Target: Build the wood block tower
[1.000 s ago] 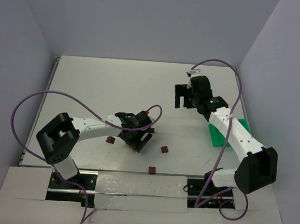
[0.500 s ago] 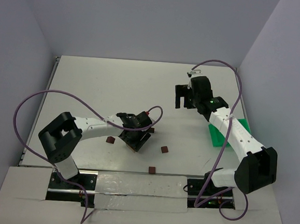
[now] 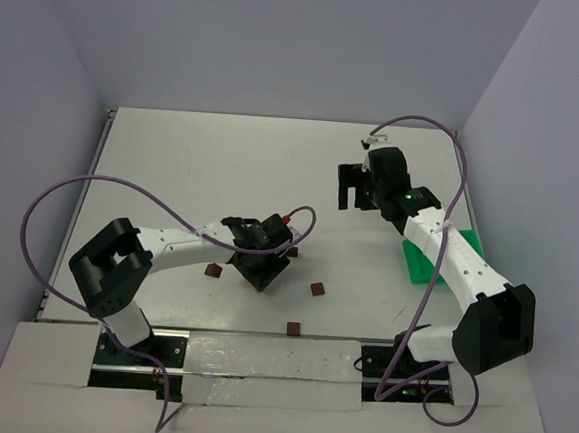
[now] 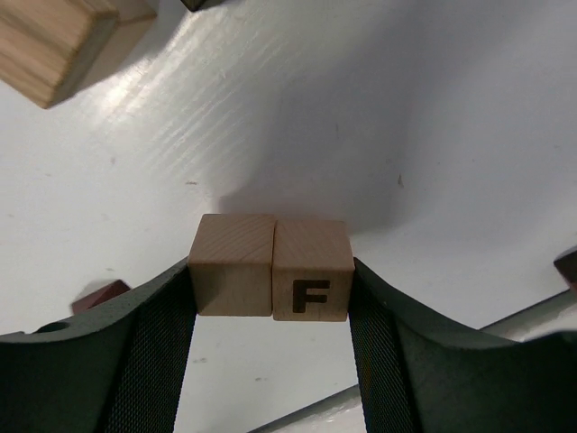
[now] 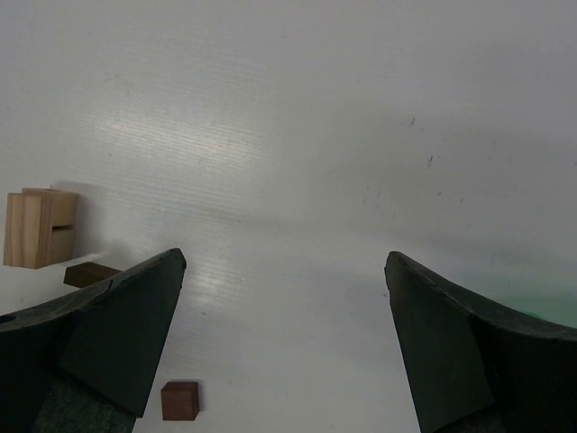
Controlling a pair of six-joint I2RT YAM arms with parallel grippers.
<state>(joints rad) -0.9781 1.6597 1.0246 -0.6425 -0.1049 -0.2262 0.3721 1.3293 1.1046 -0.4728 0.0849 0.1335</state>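
Observation:
My left gripper (image 4: 270,275) is shut on two light tan cubes held side by side: a plain one (image 4: 233,263) and one marked "F" (image 4: 312,271). In the top view this gripper (image 3: 261,256) is low over the table's middle and hides them. A light tan block (image 4: 54,41) lies beyond it at the upper left. In the right wrist view, a small group of light tan blocks (image 5: 41,227) stands at the far left. My right gripper (image 5: 284,266) is open and empty, raised over bare table (image 3: 355,189) at the right rear.
Dark brown cubes lie loose on the table: one left of the left gripper (image 3: 213,270), one to its right (image 3: 317,289), one near the front edge (image 3: 293,328). A green bin (image 3: 436,260) sits under the right arm. Purple cables loop around both arms.

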